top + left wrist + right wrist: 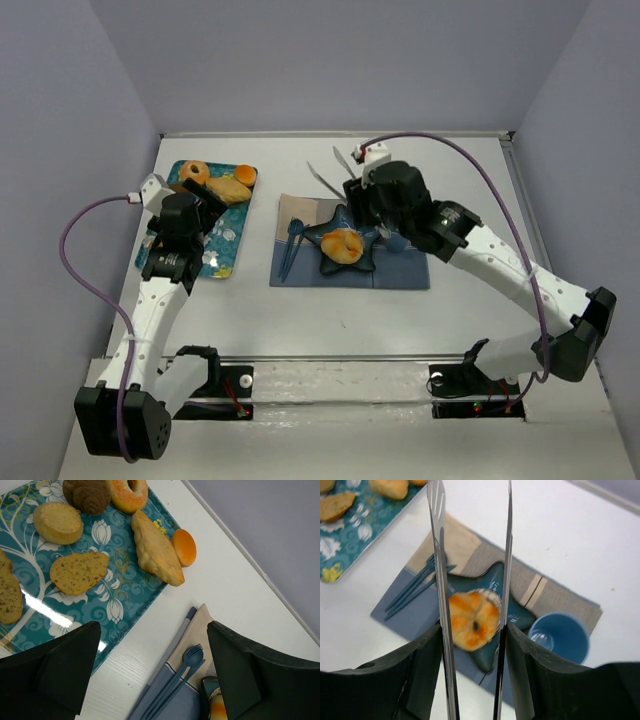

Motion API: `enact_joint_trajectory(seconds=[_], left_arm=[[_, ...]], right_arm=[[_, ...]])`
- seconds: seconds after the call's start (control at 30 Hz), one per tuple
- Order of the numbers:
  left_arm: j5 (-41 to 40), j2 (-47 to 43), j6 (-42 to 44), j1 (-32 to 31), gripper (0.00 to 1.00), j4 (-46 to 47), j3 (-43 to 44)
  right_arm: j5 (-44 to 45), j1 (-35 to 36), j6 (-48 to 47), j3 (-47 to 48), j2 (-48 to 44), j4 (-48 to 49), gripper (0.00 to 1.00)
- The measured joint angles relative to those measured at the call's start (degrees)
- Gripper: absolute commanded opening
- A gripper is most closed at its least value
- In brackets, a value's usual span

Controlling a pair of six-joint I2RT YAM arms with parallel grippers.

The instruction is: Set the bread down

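My right gripper (pixel 472 640) clamps the tongs (pixel 439 555), blades apart above the bread (pixel 470 620) on the plate (pixel 490 577). I'd withdraw without brushing it. The left gripper (pixel 152 630) gapes empty.

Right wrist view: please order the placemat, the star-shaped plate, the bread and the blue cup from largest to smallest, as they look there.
1. placemat
2. star-shaped plate
3. blue cup and bread: nearly alike. The tongs partly cover the bread, so I do not rank these two.
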Motion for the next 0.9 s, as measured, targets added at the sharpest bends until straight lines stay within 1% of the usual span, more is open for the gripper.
enact_joint_trajectory(seconds=[0.03,0.07,0.1,0.13,0.17,0.23,0.3,0.37,0.47,0.6,0.7,0.8,0.9], left_arm=[[0.0,0.5,0.2,0.0,0.99,0.0,0.1],[0.0,0.8,0.3,0.0,0.99,0.0,0.2],[0.0,1.1,0.5,0.0,0.99,0.0,0.4],[0.0,1.6,0.8,0.0,0.99,0.0,0.7],[-0.1,1.9,0.9,0.0,0.99,0.1,0.9],[-0.5,2.4,1.3,0.0,0.99,0.6,1.0],[-0.9,3.0,1.6,0.0,0.99,1.2,1.1],[-1.4,3.7,1.8,0.0,0.99,1.7,1.2],[-1.7,5.8,2.1,0.0,0.99,2.3,1.8],[-1.6,9.4,3.0,0.0,0.99,3.1,3.2],[-1.5,11.4,3.6,0.0,0.99,3.4,4.2],[-1.5,12.5,3.9,0.0,0.99,3.8,4.7],[-1.6,12.9,4.1,0.0,0.99,4.1,4.7]], right_arm=[[-2.0,-2.3,-1.6,1.2,1.0,0.7,0.56],[-4.7,-6.4,-4.2,2.6,2.3,2.3,0.52],[-6.4,-9.6,-5.6,3.2,3.2,3.4,0.51],[-8.1,-13.7,-6.9,3.8,4.3,4.2,0.50],[-12.2,-18.5,-9.3,5.1,6.1,5.2,0.50],[-18.5,-25.2,-13.7,8.0,10.1,6.4,0.51],[-25.0,-31.4,-19.9,13.8,17.5,8.1,0.52],[-30.2,-33.7,-24.6,18.1,23.6,8.7,0.52],[-37.2,-34.9,-30.9,28.2,35.6,8.2,0.53],[-42.6,-35.2,-36.2,38.0,48.4,7.3,0.57],[-46.4,-35.5,-37.6,43.1,55.6,6.4,0.61],[-49.5,-35.9,-37.6,46.1,60.0,5.8,0.65],[-52.2,-36.2,-37.5,46.8,62.4,5.2,0.78]])
